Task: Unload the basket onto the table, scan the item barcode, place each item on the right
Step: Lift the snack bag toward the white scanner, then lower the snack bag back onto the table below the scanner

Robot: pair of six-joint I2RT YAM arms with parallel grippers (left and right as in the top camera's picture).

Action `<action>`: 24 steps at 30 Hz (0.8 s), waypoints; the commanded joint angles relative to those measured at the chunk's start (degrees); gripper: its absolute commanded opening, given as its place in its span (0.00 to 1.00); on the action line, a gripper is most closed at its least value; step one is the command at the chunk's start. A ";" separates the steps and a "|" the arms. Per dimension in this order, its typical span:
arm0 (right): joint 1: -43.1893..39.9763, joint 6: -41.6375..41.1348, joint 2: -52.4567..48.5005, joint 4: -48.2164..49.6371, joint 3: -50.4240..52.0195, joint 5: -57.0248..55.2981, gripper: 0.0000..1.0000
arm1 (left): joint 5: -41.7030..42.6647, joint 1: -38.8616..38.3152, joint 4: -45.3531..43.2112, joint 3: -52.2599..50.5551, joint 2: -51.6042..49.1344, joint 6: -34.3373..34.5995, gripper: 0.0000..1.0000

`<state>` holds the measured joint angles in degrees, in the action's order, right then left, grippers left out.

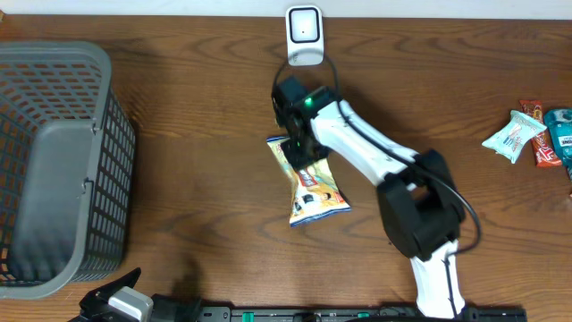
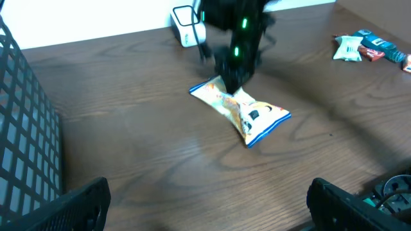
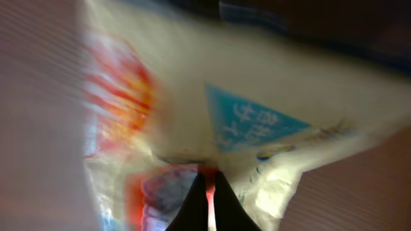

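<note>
Snack packet (image 1: 315, 190), overhead view: flat film pouch, white with yellow, orange and blue print, lying on the brown tabletop (image 1: 197, 107) near the centre, in front of the white barcode scanner (image 1: 305, 36) at the far edge. The right hand (image 1: 298, 145) is set on its upper end. Mesh basket (image 1: 54, 170) at far left and wrapped snacks (image 1: 527, 134) at far right, both well apart from it. Left hand (image 1: 114, 304) at the near edge.

Left wrist view: left hand (image 2: 209, 208) spread fully wide, holding nothing. Snack packet (image 2: 247, 112) crumpled and twisted mid-length, the right hand (image 2: 234, 67) down on its far end.

Right wrist view, blurred: fingertips (image 3: 194, 206) closed together, apparently pinching a fold of the film.

Handling, as judged: light, soft and slick, with contents likely crushable — take it by a sealed end or a pinched fold, not the belly. Barcode not visible in any view.
</note>
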<state>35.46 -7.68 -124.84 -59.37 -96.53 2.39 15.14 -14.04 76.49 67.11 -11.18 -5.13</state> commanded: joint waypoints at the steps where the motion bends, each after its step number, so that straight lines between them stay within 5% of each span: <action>1: 0.02 -1.51 -3.39 1.16 2.21 1.44 0.01 | 0.70 0.04 -0.17 0.22 0.15 -0.20 0.98; 10: -2.19 -1.73 -1.33 -6.47 -9.25 -5.97 0.01 | 0.70 0.04 -0.17 0.22 0.15 -0.20 0.98; 16: -1.88 -1.44 3.56 -12.63 -21.59 0.57 0.01 | 0.70 0.02 -0.17 0.22 0.15 -0.20 0.98; 24: 1.92 -1.51 2.71 -6.93 -16.85 1.64 0.01 | 0.70 0.04 -0.17 0.22 0.15 -0.20 0.98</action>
<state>35.70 -8.60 -119.94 -67.68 -117.19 2.94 15.14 -14.04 76.49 67.11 -11.18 -5.13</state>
